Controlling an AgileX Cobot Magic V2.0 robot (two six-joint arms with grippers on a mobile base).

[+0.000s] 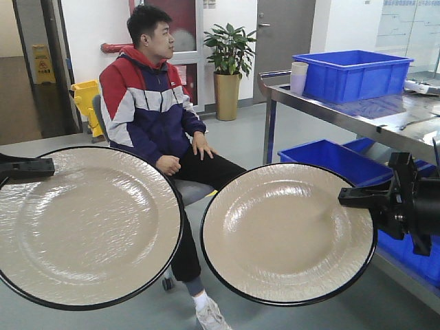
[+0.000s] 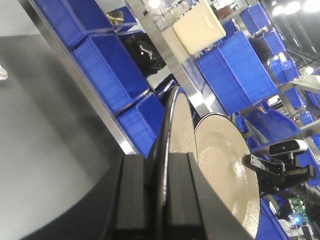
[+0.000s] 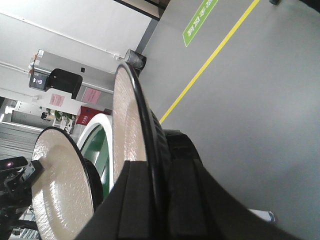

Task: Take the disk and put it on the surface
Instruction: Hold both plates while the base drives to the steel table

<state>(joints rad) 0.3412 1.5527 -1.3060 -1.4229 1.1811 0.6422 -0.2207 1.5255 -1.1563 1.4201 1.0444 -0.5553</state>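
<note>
Left gripper (image 1: 41, 167) clamped on rim of left disk (image 1: 86, 227), upright in air over grey floor (image 1: 289, 134); seated man (image 1: 155, 103) behind; right disk (image 1: 289, 234) just beside, rim pinched by right gripper (image 1: 352, 199); steel table (image 1: 357, 115) with blue bin (image 1: 350, 74) far right

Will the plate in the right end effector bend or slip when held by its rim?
Probably stiff: the plate holds flat though the right end effector pinches only its rim. Its glossy face may slip.
</note>
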